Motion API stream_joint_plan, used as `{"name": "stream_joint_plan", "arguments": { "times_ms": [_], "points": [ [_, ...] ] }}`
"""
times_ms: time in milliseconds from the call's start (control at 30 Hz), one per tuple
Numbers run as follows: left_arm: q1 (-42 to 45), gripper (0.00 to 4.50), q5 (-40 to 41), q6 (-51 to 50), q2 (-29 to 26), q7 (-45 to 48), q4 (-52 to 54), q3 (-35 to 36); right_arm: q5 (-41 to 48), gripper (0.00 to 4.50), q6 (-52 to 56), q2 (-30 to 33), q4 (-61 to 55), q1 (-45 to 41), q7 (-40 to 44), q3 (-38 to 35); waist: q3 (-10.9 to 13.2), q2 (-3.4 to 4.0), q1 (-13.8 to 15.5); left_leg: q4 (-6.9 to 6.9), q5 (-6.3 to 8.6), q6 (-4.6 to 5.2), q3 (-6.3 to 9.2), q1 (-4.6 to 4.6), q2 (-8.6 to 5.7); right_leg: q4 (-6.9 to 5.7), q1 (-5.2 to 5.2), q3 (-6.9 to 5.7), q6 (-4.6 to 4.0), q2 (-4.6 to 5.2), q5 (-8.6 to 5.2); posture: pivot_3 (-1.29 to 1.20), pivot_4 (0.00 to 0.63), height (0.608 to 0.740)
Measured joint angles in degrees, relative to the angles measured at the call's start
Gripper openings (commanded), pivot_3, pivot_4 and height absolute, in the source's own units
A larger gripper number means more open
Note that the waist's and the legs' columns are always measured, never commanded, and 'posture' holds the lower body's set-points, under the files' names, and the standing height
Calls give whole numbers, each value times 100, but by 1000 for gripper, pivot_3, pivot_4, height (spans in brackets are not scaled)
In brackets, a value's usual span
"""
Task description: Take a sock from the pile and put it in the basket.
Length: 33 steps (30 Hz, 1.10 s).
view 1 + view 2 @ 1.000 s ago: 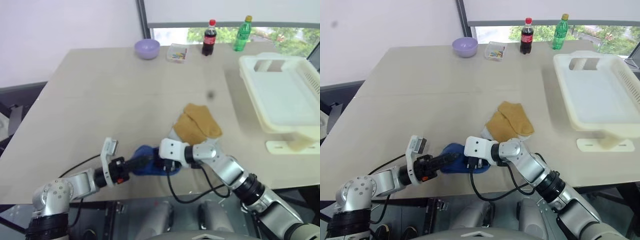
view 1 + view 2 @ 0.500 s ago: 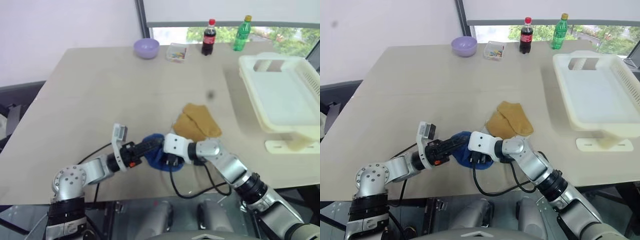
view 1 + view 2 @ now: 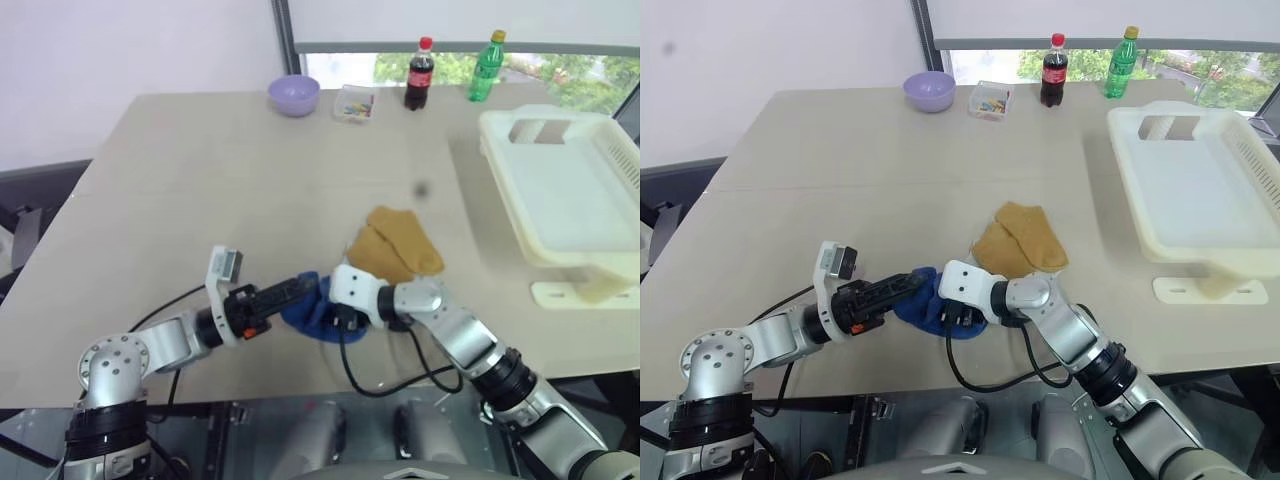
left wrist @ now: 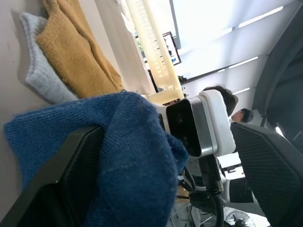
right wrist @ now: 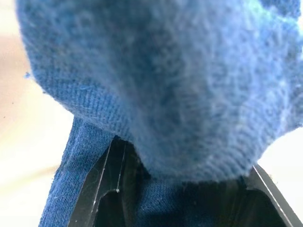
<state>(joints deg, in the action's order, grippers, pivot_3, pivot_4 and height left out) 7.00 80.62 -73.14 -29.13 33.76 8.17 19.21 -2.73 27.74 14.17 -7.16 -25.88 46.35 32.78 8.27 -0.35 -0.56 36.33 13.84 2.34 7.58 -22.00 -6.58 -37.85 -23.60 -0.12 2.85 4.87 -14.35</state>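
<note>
Looking across our table, we find the basket at two o'clock, well apart from the blue sock, which sits at six o'clock just beside the pile of yellow socks. Our right gripper pinches that sock. Our left gripper is spread wide, one finger under the cloth. We judge the right arm nearer the basket, so it should carry.
</note>
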Motion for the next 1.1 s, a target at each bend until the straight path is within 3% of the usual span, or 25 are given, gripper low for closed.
{"name": "stream_joint_plan", "arguments": {
  "times_ms": [367, 667, 833, 967, 1067, 1100],
  "points": [
    [318, 4500, -412, 424, 285, -78, -163, -407, 674, 1970, 1601, 583, -1430, 138, 76, -459, 19, -17, 5, 0, 0, 1, 2, -17, 0, 3, -14, -3, 0, 2, 0, 0, 150, 740],
    [442, 4500, -617, 529, 396, -3, -263, -585, 994, 1970, 1854, 782, -1732, 423, -64, -501, 34, -33, 5, 0, -2, 3, 3, -29, 0, 8, -17, -4, 0, 2, 0, 0, 150, 740],
    [420, 4500, -624, 531, 444, 89, -224, -660, 1445, 1970, 2371, 1252, -2345, 713, -67, -1227, 37, -37, 53, 9, -2, 4, 6, -51, -2, 10, -31, -9, 2, 5, 1, 0, 150, 740],
    [444, 4500, -764, 537, 489, 130, -188, -916, 2144, 3188, 2986, 1223, -2843, 853, -65, -1813, 37, -37, 58, 9, -6, 13, 10, -55, 1, 9, -34, -14, 1, 3, 1, 0, 150, 740],
    [441, 4500, -1012, 591, 466, 269, -116, -1152, 2596, 4487, 3377, 1325, -3060, 1067, -96, -2258, 38, -38, 92, 9, -9, 20, 8, -57, -1, 14, -33, -13, 1, 6, 1, 0, 150, 740],
    [441, 4500, -1039, 605, 466, 280, -107, -1169, 2638, 4487, 3429, 1328, -3068, 1079, -123, -2311, 38, -38, 94, 9, -9, 20, 8, -57, 0, 14, -33, -13, 1, 6, 1, 0, 150, 740]
  ]
}}
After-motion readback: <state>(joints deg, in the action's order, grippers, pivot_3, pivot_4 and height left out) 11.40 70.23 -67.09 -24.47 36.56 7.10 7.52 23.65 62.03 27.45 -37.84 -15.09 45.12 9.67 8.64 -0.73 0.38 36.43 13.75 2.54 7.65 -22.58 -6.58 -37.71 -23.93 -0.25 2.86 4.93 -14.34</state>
